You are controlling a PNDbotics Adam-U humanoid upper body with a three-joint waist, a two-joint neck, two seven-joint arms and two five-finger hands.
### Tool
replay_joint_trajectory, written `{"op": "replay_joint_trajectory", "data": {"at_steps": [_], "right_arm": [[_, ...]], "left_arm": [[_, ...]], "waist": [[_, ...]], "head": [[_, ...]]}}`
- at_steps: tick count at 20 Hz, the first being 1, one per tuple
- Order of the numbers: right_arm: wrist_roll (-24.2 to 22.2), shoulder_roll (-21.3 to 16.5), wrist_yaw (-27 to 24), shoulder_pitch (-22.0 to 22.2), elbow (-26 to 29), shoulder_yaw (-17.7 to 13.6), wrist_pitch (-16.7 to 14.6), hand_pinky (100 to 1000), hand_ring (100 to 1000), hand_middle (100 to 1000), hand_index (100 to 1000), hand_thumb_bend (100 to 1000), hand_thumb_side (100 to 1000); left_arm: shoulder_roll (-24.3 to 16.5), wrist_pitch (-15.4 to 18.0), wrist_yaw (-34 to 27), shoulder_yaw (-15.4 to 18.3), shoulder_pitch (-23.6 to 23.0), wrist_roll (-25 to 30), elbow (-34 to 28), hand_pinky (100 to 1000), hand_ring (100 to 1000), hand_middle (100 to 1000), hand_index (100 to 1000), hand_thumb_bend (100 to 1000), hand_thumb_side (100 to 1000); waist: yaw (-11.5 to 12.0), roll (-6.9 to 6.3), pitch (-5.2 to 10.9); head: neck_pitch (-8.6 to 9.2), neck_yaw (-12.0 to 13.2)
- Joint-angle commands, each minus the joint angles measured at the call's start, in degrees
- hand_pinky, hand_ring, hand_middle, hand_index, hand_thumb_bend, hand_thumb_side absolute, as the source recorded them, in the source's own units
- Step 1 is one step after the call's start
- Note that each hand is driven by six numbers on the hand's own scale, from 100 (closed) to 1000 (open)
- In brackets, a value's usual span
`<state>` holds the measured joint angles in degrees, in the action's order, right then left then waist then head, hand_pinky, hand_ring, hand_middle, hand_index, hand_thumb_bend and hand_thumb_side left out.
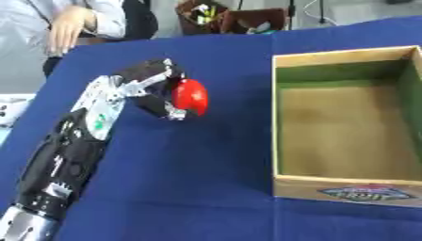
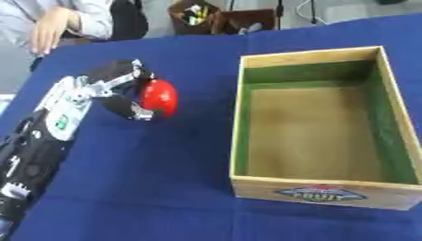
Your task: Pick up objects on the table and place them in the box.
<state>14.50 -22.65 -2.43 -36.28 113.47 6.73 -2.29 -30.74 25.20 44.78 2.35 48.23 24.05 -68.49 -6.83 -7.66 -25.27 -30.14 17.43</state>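
The left robot hand [image 1: 152, 89] reached in from the lower left over the blue-covered surface [image 1: 198, 188], its black and silver arm stretching back toward the near corner. Its fingers and thumb were curled round a red rounded object [image 1: 190, 97], which sat at the fingertips on the side of the robot hand facing the box, with a small pale patch showing on its red skin. Whether the object touched the cloth or was lifted off it could not be told. To the right of the robot hand, well apart from it, stood an open wooden box [image 2: 243, 117] with green inner walls and a brown floor, nothing lying inside it, and a coloured label on its near wall. The right robot hand showed in neither view.
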Motion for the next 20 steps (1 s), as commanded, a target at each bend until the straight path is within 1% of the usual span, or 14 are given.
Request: {"op": "replay_joint_trajectory", "data": {"at_steps": [1,8,13,20], "right_arm": [[0.4,-0.2,-0.1,-0.5,1.1,-0.3,-0.1,1000,980,523,706,100,523],[0.5,0.6,-0.5,-1.0,1.1,-0.1,-0.1,1000,978,525,706,100,517],[0.1,1.6,-1.0,-2.1,1.1,0.6,-0.4,1000,974,528,706,100,513],[-0.3,2.7,-1.0,-4.2,1.1,1.5,-1.4,992,965,535,708,100,510]], "left_arm": [[-2.5,-0.6,-0.8,0.5,0.9,-1.3,-2.5,212,325,341,546,323,730],[-2.9,-2.2,-1.7,0.8,2.2,-3.2,-7.1,207,318,330,538,313,773],[-2.3,-4.0,-2.5,1.0,3.2,-5.5,-11.2,205,318,328,537,333,788],[-0.4,-6.5,-5.2,0.4,4.9,-9.6,-14.4,192,314,322,527,406,763]], "waist": [[0.2,0.42,1.93],[0.4,0.70,2.49],[0.0,0.87,2.78],[-1.4,0.93,2.86]], "head": [[-0.21,0.2],[-0.92,0.4],[-1.47,0.8],[-2.02,2.2]]}}
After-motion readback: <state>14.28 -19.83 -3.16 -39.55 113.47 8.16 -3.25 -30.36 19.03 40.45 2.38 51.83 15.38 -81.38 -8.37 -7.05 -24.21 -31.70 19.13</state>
